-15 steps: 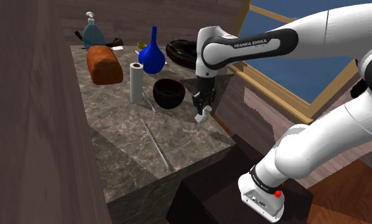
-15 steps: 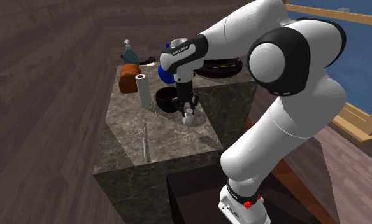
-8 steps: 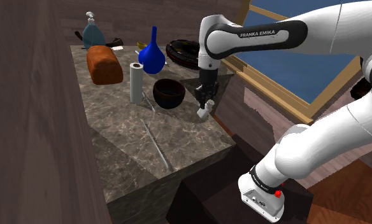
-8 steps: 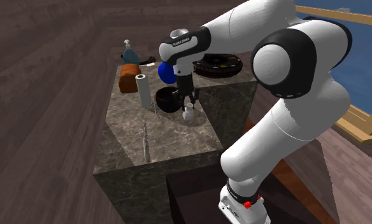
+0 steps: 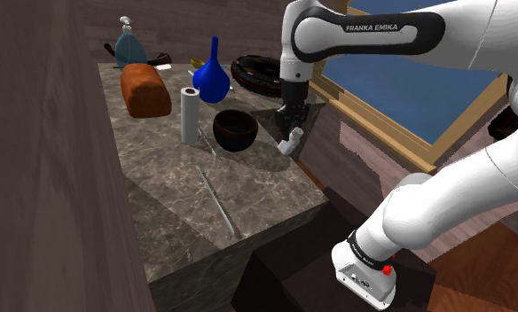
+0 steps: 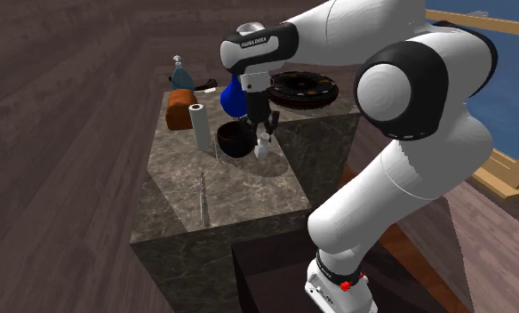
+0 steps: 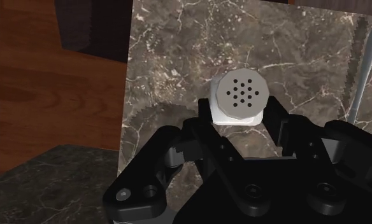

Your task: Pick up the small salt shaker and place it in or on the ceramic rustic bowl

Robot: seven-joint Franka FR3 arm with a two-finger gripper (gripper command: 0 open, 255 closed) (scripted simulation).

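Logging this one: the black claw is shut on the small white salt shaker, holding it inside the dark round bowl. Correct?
Not inside. The black claw is shut on the small white salt shaker but holds it beside the dark round bowl, outside its rim; the shoulder view shows it.

FRANKA EMIKA — white letters on the dark band (image 5: 386,28) of the arm (image 5: 488,35).

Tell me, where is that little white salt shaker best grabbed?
By its flat sides just under the perforated cap, coming from the cap end. The salt shaker is narrow enough that the gripper spans it, as it clasps it now.
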